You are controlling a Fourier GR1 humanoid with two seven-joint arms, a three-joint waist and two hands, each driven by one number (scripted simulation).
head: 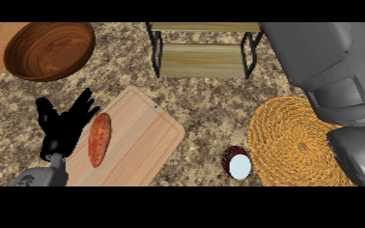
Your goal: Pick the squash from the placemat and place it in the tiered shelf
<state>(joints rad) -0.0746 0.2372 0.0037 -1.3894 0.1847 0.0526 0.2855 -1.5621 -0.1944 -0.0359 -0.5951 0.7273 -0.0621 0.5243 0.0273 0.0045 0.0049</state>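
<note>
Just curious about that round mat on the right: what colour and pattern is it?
The round placemat is golden yellow, woven in a spiral, seen in the head view.

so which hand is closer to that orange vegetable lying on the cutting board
Left. The left hand sits open just beside the orange vegetable, at the cutting board's left edge. The right forearm is far across the counter above the woven placemat; its hand isn't visible.
</note>
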